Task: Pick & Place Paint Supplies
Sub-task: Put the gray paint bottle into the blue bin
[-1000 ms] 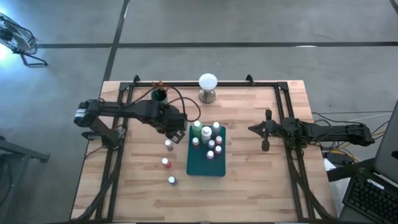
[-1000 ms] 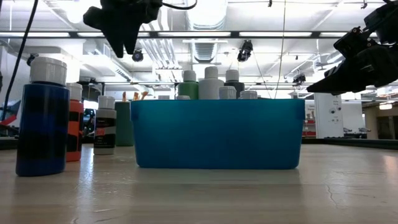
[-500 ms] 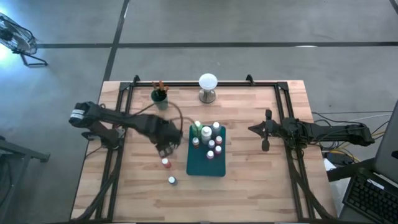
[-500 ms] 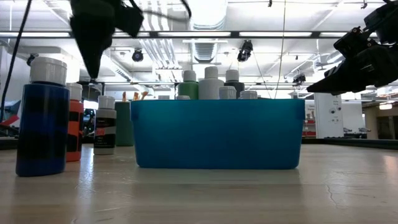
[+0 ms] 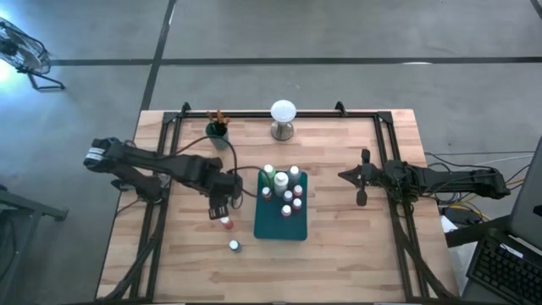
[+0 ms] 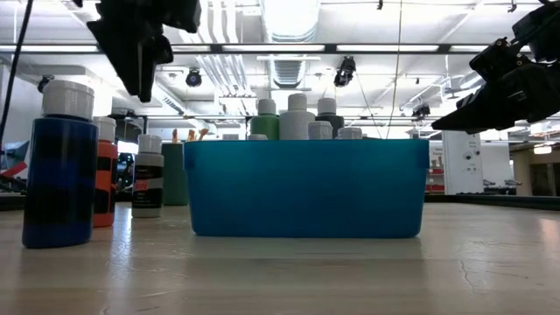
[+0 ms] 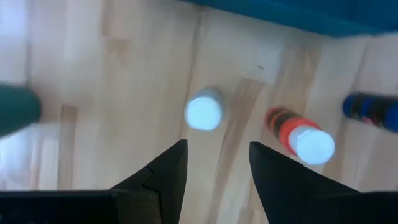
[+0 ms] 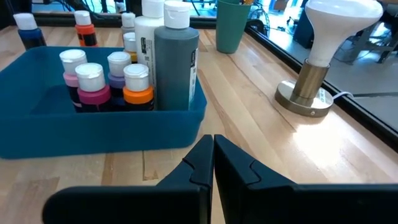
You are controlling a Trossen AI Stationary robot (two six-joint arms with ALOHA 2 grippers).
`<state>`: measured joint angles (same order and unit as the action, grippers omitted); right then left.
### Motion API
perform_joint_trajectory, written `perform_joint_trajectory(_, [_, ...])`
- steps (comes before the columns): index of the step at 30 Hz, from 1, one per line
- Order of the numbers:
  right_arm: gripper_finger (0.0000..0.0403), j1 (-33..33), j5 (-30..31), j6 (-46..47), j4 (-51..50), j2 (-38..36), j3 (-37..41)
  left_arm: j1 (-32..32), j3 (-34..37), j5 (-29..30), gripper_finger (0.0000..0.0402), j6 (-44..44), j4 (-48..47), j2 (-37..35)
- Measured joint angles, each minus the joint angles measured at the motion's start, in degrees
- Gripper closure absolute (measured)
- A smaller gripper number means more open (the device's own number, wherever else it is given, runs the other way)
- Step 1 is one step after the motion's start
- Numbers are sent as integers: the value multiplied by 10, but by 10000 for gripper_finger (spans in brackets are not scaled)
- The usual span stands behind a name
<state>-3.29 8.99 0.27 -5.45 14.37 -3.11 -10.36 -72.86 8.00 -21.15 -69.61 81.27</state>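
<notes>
Left wrist view, parted left pincer (image 7: 214, 165) above white-capped bottle (image 7: 204, 113), hidden overhead

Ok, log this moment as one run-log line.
left claw: open, above white-capped bottle | right claw: shut, idle beside teal bin | bottles outside bin: three | phase: pre-grasp

Around your wooden plank table (image 5: 339, 229) you see a grey concrete floor (image 5: 339, 34) crossed by dark seam lines. Beyond the table, high above its top, a white ceiling carries long strip lights (image 6: 411, 48), round ducts (image 6: 289, 22) and hanging cables. At the right edge from above sits a keyboard (image 5: 504, 271) beside loose cables (image 5: 474, 161).
</notes>
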Motion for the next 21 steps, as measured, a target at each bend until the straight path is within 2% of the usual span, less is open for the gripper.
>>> perform_joint_trajectory(5, [394, 0, 0, -6, 0, 0, 0, 17, 18, -8, 225, 26, 23, 2])
perform_joint_trajectory(13, [394, 0, 0, -5, 0, 0, 0, 61, 20, -13, 225, -94, 47, 2])
perform_joint_trajectory(21, [394, 0, 0, -5, 0, 0, 0, 64, 21, -29, 225, -249, 33, 2])
